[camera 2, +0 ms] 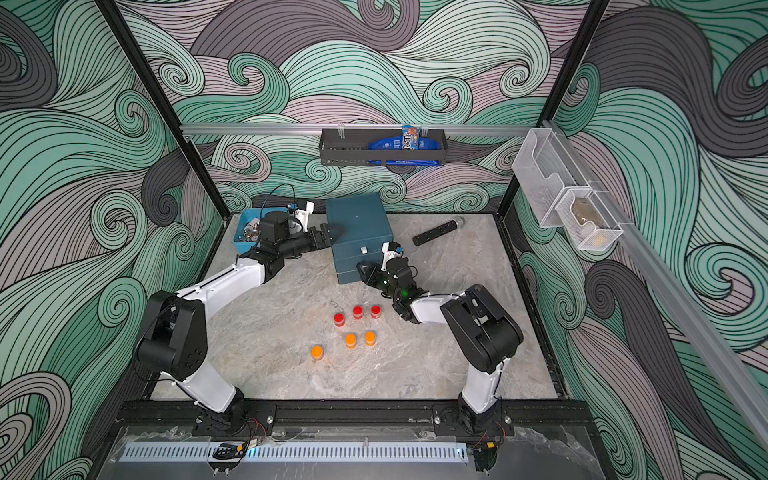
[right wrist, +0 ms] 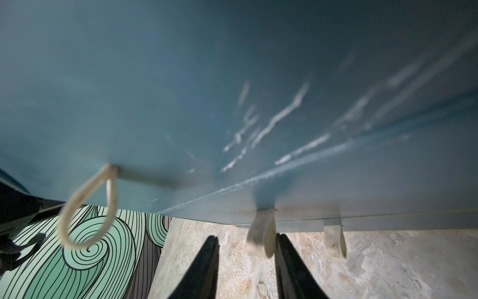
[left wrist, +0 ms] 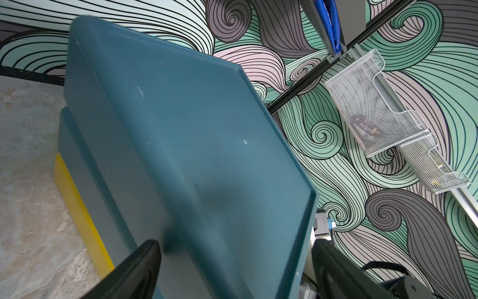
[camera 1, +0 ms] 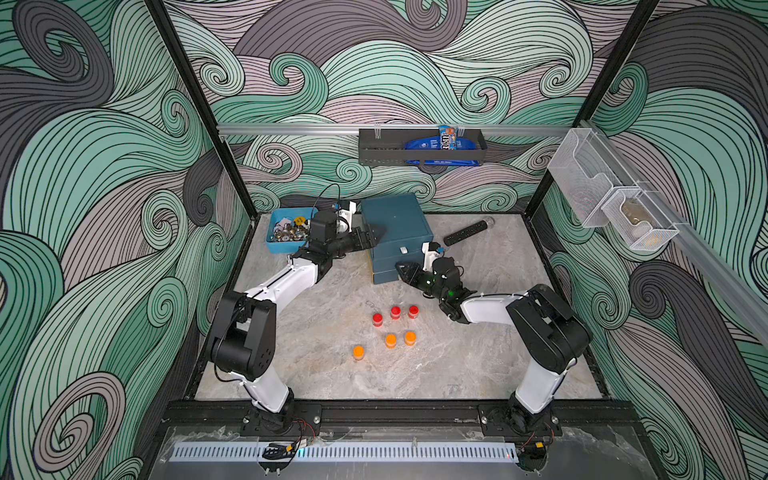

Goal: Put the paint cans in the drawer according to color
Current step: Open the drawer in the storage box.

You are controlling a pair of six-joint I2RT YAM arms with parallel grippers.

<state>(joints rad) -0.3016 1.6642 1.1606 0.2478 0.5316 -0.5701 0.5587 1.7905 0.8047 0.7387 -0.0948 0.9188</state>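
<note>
Drawer chest: dark teal drawer chest (camera 1: 395, 224) at the far end of the table (camera 1: 478, 353), tab side facing my arm bases.
Left gripper: my left gripper (camera 1: 370, 239) is at the chest's upper corner on the bin side. Jaws spread wide with the chest's top edge between them; I cannot tell whether they touch it.
Right gripper: my right gripper (camera 1: 405, 270) is low against the chest's front. Jaws are parted, with the middle pull tab (right wrist: 261, 236) between them, close to one finger and not pinched.
Red paint cans: three red paint cans (camera 1: 377, 318) (camera 1: 395, 311) (camera 1: 413, 311) stand upright in front of the chest, well apart from it.
Orange paint cans: three orange paint cans (camera 1: 358, 352) (camera 1: 390, 340) (camera 1: 410, 337) stand farther out from the chest than the reds.
Bin: light-blue bin (camera 1: 286, 248) of metal bits, near the chest's side.
</note>
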